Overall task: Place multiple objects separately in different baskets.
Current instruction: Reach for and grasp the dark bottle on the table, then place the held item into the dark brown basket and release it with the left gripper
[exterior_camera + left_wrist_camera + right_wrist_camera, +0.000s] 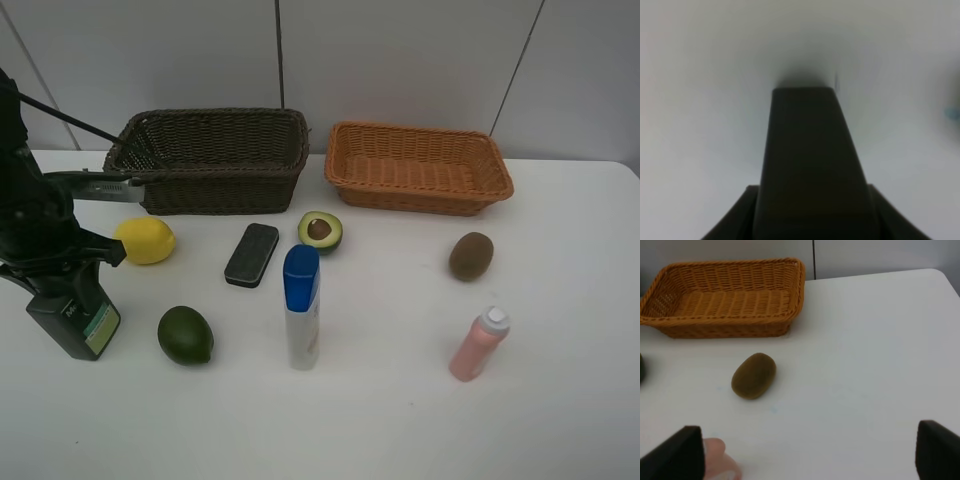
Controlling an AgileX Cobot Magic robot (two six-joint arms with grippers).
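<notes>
Plainly the left arm is the one at work: the left gripper (75,258) sits at the top of the pump bottle (75,320), which stands upright near the left edge of the tabletop (400,420), toward the front. Its jaws are closed, and by their place they seem to have the bottle's neck or pump head between them. The bottle's long axis runs straight up into the jaws. The dark basket (210,160) lies behind it along the back edge, with the lemon (146,240) on the way between them. A lift would probably have to raise the bottle well clear before carrying it back over the basket wall.

The pump head itself is hidden behind the arm, so the grip cannot be checked directly. The left wrist camera gives only a dark blurred shape (810,165) against white.

The right gripper (805,450) hangs with jaws wide and empty. It is near the kiwi (754,376) and the orange basket (725,295), with the pink bottle (720,462) cut off at the picture's edge.
</notes>
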